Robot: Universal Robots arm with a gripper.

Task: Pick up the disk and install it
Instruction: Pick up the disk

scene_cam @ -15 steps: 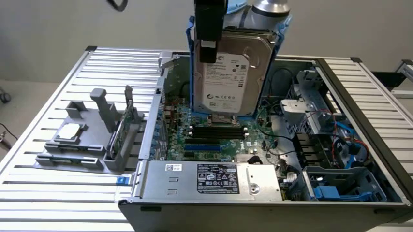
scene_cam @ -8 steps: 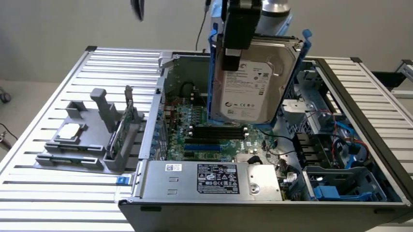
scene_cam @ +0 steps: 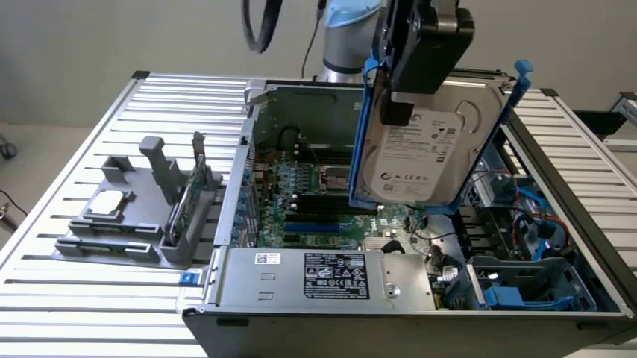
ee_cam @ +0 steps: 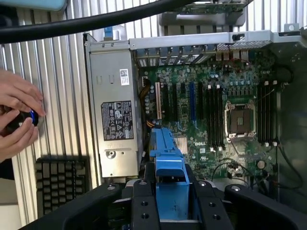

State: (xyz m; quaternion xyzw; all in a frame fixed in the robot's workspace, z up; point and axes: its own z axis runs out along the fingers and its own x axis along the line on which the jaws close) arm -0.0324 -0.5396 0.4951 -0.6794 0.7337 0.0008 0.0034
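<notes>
Slatted metal tabletop [scene_cam: 80, 313] runs under everything, and nearest on it stands the open computer case [scene_cam: 298, 328] with its side off. Along its near edge lies the grey power supply [scene_cam: 318, 277]. In the near corner, towards the exterior view's right, sits a drive bay [scene_cam: 538, 283] lined with blue plastic. Beyond these the motherboard [scene_cam: 309, 201] lies flat on the case floor. Outside the case, towards the exterior view's left, a grey fixture [scene_cam: 130, 224] carries a small silver chip [scene_cam: 107, 203].

Above the motherboard the disk [scene_cam: 428, 156] hangs clear of everything in the case, touching nothing but the gripper [scene_cam: 400, 104]. Its fingers stand partway closed, clamped across the disk's upper end. The disk hangs straight down from the hand. It is upright with its long axis close to vertical, leaning a little, and its white label faces the exterior camera. Its blue carrier [scene_cam: 512, 97] frames both long edges. The wrist view looks down past the gripper [ee_cam: 170, 211] along the carrier's blue edge [ee_cam: 168, 158] onto the board, so the disk points down into the case. The blue-lined bay lies lower than the disk, nearer the exterior camera and off towards that view's right. I judge that offset, along with the disk's upright hang, to be the relation that counts.

Beside the case in the wrist view, a person's hands [ee_cam: 17, 117] hold a small dark object, near a keyboard [ee_cam: 60, 184]. Farthest back, the arm [scene_cam: 344, 30] rises against a plain pale wall.
</notes>
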